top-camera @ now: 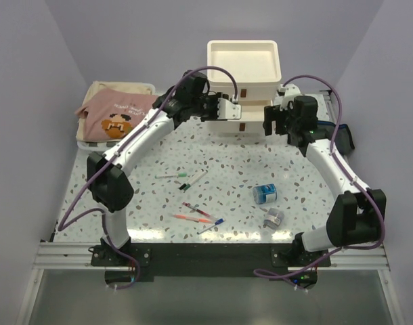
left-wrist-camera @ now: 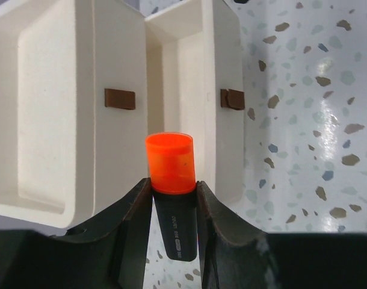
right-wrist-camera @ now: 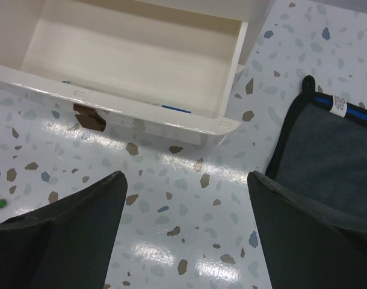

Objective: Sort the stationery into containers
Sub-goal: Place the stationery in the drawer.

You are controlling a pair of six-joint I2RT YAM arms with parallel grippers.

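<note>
We see left gripper (left-wrist-camera: 171,188) clamped on orange marker (left-wrist-camera: 169,164). Orange cap pokes out past fingertips, pointing at cream drawer unit (left-wrist-camera: 45,108), 2 brown handles just ahead. Right gripper (right-wrist-camera: 186,177) spread wide, nothing in it, hovering over table (right-wrist-camera: 171,241) just in front of open drawer (right-wrist-camera: 135,54), navy pouch (right-wrist-camera: 334,150) beside it. Pens (top-camera: 195,218) and 2 rolls (top-camera: 265,193) lie loose, well apart from both grippers.

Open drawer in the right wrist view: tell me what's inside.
The open drawer shows mostly bare cream interior and a blue sliver; its front wall hides the rest.
</note>
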